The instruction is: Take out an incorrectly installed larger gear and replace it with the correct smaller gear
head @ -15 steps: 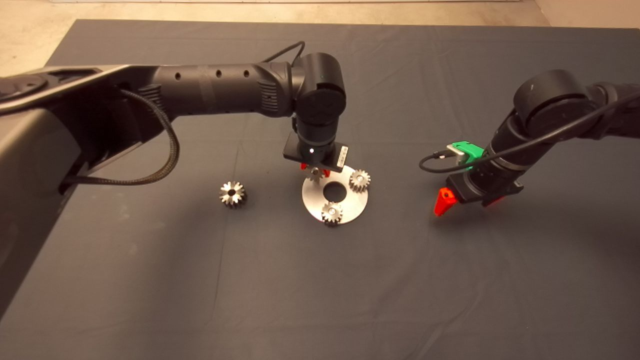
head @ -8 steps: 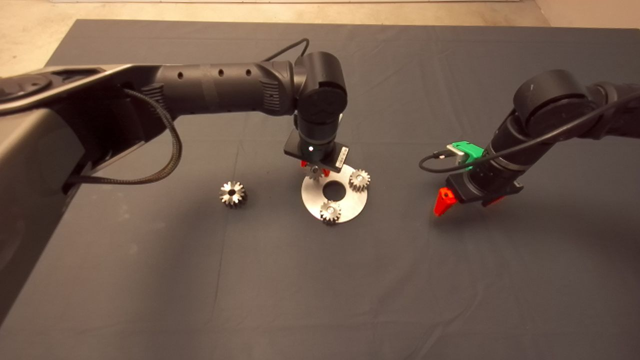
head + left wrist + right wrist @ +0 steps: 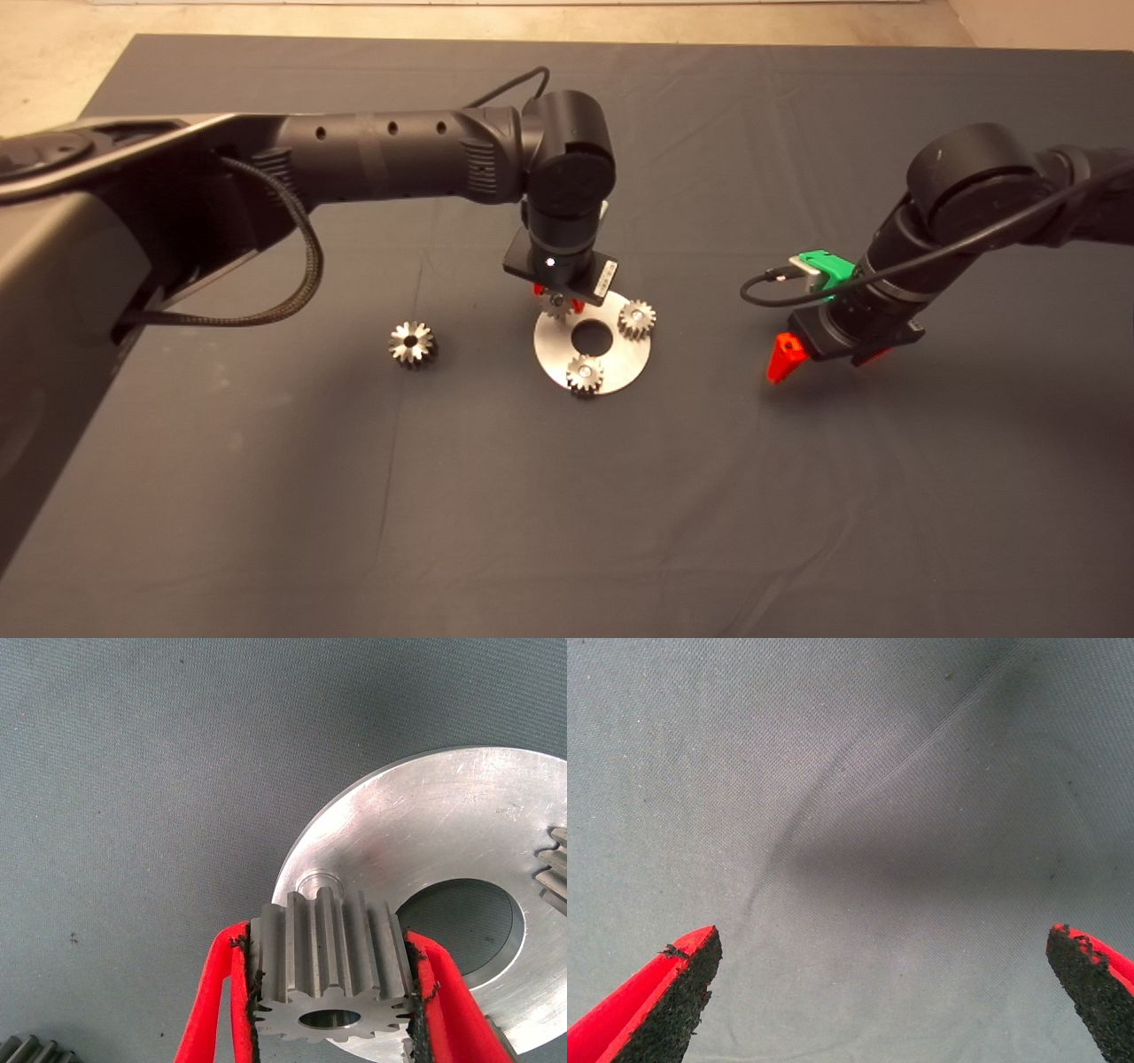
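Observation:
My left gripper (image 3: 557, 303) hangs over the far left edge of the round silver plate (image 3: 620, 363), shut on the smaller gear (image 3: 556, 307). In the left wrist view this bright, fine-toothed smaller gear (image 3: 330, 967) is clamped between the red fingers (image 3: 213, 1010). It is held just above the plate (image 3: 425, 833), close to a short peg (image 3: 316, 881). The larger gear (image 3: 412, 343), silver and chunky-toothed, lies alone on the mat left of the plate. My right gripper (image 3: 826, 357) hovers right of the plate, open over bare mat (image 3: 886, 967).
Two more small silver gears (image 3: 636, 317) (image 3: 586, 374) sit on the plate around its centre hole (image 3: 591, 338). The left arm spans the mat's far left. The dark mat has a few creases, and pale floor shows beyond its far edge.
The left wrist has crept very slightly toward the far side with the gear still clamped. The right arm has shifted a little to the left.

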